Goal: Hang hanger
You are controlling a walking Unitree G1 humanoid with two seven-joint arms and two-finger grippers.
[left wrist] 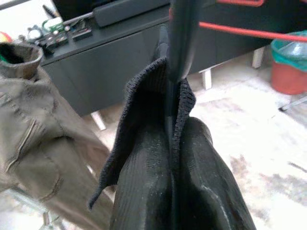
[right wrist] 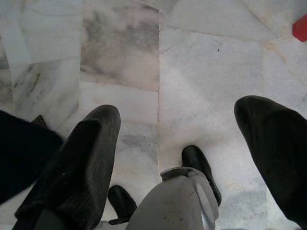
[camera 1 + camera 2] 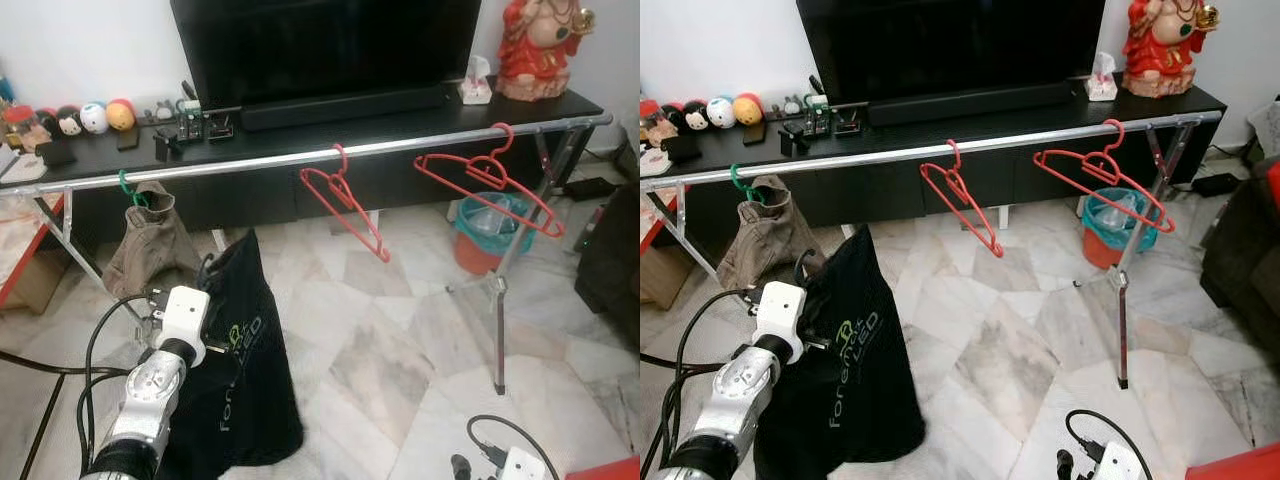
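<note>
A silver clothes rail [image 3: 250, 161] runs across in front of a black TV console. Two empty red hangers hang on it, one at the middle [image 3: 345, 205] and one to the right [image 3: 490, 185]. At the rail's left end a green hanger [image 3: 128, 188] carries a brown garment [image 3: 150, 245]. My left gripper [image 1: 172, 84] is shut on a black hanger carrying a black garment [image 3: 245, 350] with green lettering, which hangs below the rail next to the brown one. My right gripper [image 2: 176, 112] is low over the marble floor, open and holding nothing.
The rack's right leg [image 3: 497, 330] stands on the marble floor beside a teal and orange bin [image 3: 490, 235]. The console [image 3: 420, 110] holds a TV, plush toys and a red statue [image 3: 535, 45]. Cables lie at my lower left. A dark seat [image 3: 615, 260] sits at the right.
</note>
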